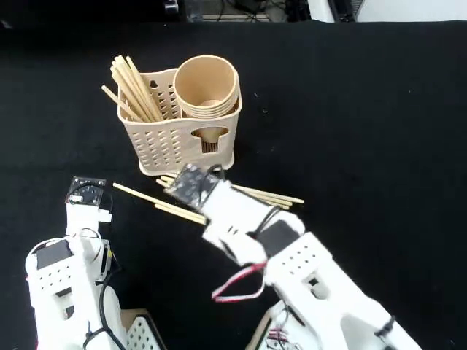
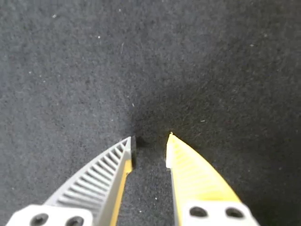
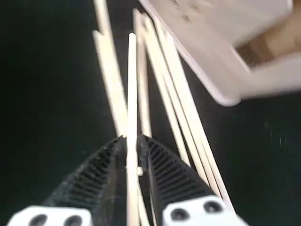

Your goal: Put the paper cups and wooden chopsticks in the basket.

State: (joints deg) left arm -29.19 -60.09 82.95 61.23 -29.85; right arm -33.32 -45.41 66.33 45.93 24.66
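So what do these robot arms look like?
The left arm and right arm are white plastic dotted with holes. A red cable loops off the right one. The left claw has one grey ribbed finger, one yellow; the right claw is black, ribbed.

Both arms are white plastic with perforated shells: the left arm (image 1: pixel 62 273) at the high view's lower left, the right arm (image 1: pixel 314 277) at lower right, with black motor blocks (image 1: pixel 281 235) and a red cable (image 1: pixel 237 286). The left gripper (image 2: pixel 150 143) pairs a grey ribbed finger with a yellow one; the right gripper (image 3: pixel 131 140) is black and ribbed.
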